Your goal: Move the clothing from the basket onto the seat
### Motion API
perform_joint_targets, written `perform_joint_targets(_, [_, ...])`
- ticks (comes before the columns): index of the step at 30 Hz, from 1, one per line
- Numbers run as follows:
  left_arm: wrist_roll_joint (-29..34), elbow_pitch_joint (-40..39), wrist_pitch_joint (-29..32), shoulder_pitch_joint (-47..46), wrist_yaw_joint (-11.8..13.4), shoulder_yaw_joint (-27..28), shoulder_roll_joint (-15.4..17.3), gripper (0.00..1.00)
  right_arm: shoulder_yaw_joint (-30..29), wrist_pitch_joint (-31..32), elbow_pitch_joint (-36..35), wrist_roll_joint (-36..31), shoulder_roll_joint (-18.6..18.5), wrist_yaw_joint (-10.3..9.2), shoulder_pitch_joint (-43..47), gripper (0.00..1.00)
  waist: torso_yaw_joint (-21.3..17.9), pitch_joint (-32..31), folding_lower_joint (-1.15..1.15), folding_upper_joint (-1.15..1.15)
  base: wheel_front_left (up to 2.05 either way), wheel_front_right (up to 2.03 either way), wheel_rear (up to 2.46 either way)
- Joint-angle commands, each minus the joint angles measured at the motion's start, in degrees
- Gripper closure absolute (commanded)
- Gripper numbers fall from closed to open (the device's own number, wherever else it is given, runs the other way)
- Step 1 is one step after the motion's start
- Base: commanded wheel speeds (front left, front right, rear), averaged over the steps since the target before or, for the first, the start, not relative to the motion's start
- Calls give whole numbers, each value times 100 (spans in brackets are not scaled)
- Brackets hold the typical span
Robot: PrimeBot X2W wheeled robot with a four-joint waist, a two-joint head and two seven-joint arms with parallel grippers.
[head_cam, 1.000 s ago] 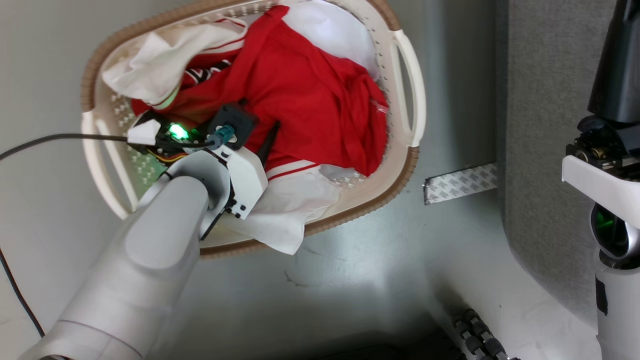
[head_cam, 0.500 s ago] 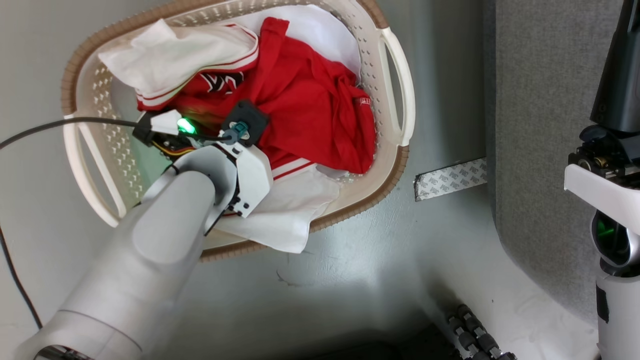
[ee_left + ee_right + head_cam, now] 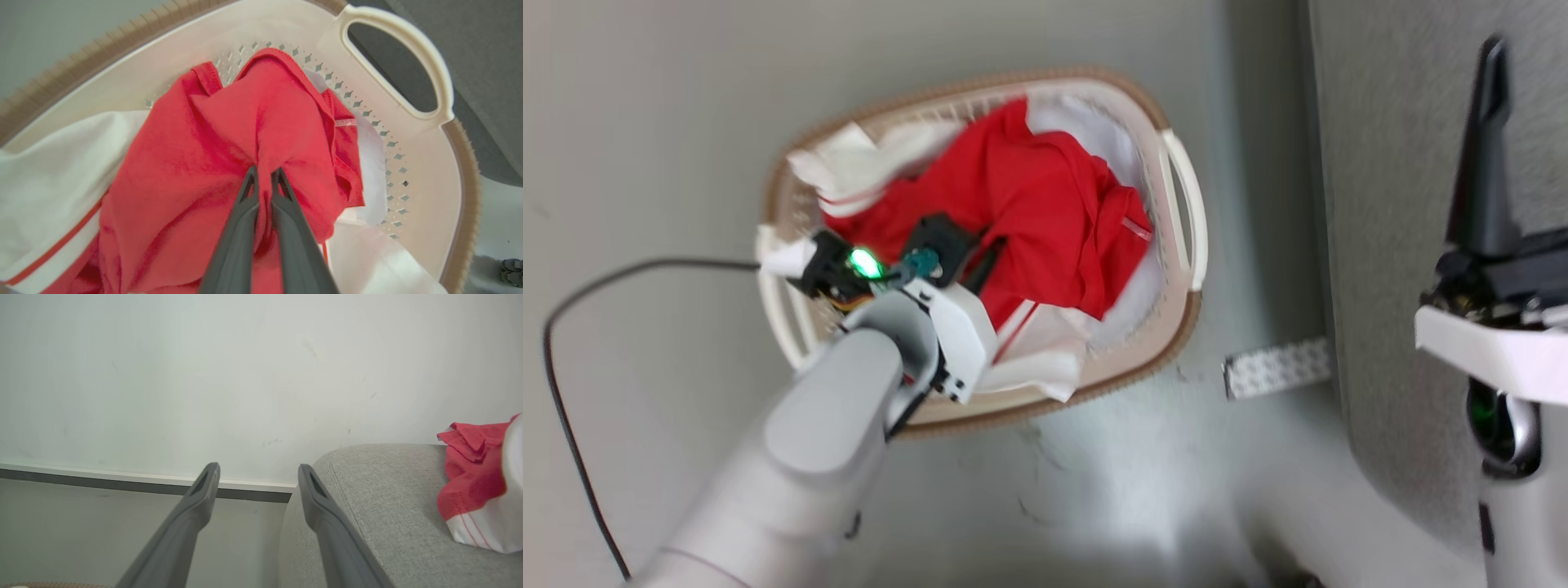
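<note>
The clothing [image 3: 1045, 212], red fabric with white sleeves and striped trim, lies bunched in the oval cream basket [image 3: 1176, 204] on the floor. My left gripper [image 3: 263, 173] reaches down into the basket and is shut on a fold of the red fabric [image 3: 261, 122], which rises in a ridge from its tips. In the head view its dark fingers [image 3: 984, 261] sink into the cloth. The grey seat [image 3: 1388, 163] stands to the right of the basket. My right gripper [image 3: 258, 471] hangs open and empty beside the seat's rounded edge [image 3: 367, 498].
Another red-and-white garment [image 3: 470, 486] lies on the seat's top. A patterned tape strip [image 3: 1274, 367] is stuck to the floor between basket and seat. A black cable [image 3: 605, 278] loops left of the basket. A pale wall with skirting [image 3: 122, 479] stands behind.
My left gripper has shut on the red fabric and gathered it upward. The head camera has drawn back, so the basket looks smaller and farther off.
</note>
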Motion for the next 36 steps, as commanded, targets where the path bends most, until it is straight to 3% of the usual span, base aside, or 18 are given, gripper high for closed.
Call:
perform_joint_targets(1, [-226,-91,-127,235,-12,20,-65,100,-5,3,105,-79,-14,-13,199,0,321,-735,0,0,0,0,0])
perform_joint_targets(14, [-1203,-866,-202,1286,40,128,-158,100,-100,3,748,-218,-15,-13,1321,0,678,-2818,0,0,0,0,0])
perform_joint_targets(18, [-1380,-1349,-69,1627,211,162,-132,100,-151,4,949,-232,-14,-13,1773,0,757,-3492,0,0,0,0,0])
perform_joint_targets(36, [-1698,-2878,553,2257,911,340,47,100,119,3,1530,-320,-15,-13,2906,0,803,-5183,0,0,0,0,0])
